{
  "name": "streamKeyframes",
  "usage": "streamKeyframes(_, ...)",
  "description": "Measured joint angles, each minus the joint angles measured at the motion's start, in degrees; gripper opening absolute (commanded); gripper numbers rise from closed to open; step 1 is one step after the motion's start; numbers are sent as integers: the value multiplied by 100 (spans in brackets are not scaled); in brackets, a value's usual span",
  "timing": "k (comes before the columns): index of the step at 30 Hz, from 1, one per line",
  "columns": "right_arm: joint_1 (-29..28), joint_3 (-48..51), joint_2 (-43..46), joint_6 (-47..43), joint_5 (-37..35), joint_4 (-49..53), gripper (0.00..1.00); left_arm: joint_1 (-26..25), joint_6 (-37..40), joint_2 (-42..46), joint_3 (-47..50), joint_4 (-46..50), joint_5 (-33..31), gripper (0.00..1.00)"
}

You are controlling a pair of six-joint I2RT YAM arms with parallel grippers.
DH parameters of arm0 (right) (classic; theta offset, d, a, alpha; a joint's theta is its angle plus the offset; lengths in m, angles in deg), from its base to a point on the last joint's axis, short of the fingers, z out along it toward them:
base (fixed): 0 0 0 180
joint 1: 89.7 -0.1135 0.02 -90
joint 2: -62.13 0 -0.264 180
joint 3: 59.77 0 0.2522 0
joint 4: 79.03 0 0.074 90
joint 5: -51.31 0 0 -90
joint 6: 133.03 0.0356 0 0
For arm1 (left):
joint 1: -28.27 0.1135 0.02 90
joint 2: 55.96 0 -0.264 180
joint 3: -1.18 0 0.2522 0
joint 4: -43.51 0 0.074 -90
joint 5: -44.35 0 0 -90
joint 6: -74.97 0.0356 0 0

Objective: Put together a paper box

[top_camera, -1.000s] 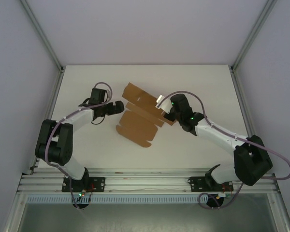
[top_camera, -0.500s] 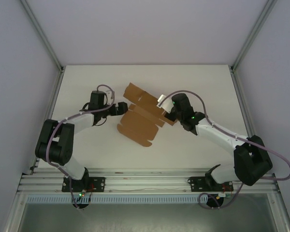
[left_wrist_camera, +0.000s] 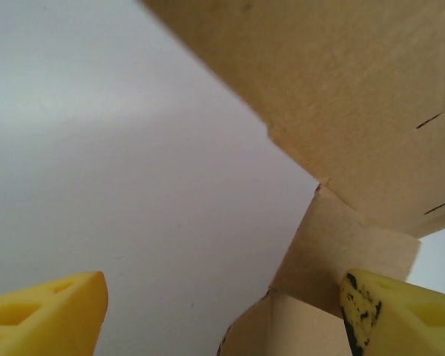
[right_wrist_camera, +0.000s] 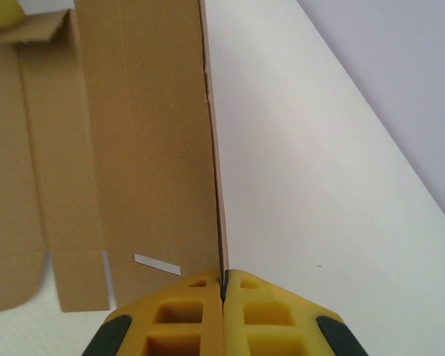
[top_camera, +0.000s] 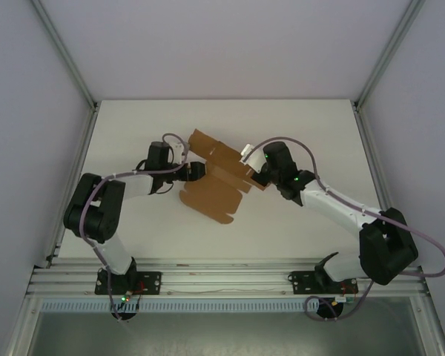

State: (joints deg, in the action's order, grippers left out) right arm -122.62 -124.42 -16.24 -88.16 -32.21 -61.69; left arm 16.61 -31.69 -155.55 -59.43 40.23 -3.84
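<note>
Cardboard this thin looks light and floppy, so I'd pinch edges near the creases. The plain brown die-cut paper box sits mid white table. The right gripper is clamped on its 3 o'clock edge, and the left gripper gapes wide at 9 o'clock.

White table, pale enclosure walls, aluminium rail along near edge

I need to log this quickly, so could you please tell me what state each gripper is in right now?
Left gripper: open, jaws apart, gripping nothing.
Right gripper: closed on the edge of the cardboard box.
</note>
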Motion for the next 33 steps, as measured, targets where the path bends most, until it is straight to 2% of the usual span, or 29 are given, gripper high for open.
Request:
streamKeyframes(5, -2, -46, -35, 17, 92, 63, 0, -87, -151, -267, -149, -205, 15, 50)
streamKeyframes(9, -2, -48, -98, 20, 107, 72, 0, -149, -260, -295, -184, -354, -28, 39)
streamKeyframes(14, -2, -52, -118, 20, 107, 70, 0, -219, -317, -407, -400, -269, -317, 37)
streamKeyframes(25, -79, -55, -179, -9, 15, 118, 0, -855, -343, -782, -990, 673, -1834, 35)
streamKeyframes(33, -326, -68, -352, -446, -577, 83, 0, -940, -706, -994, -1147, 1016, -2227, 36)
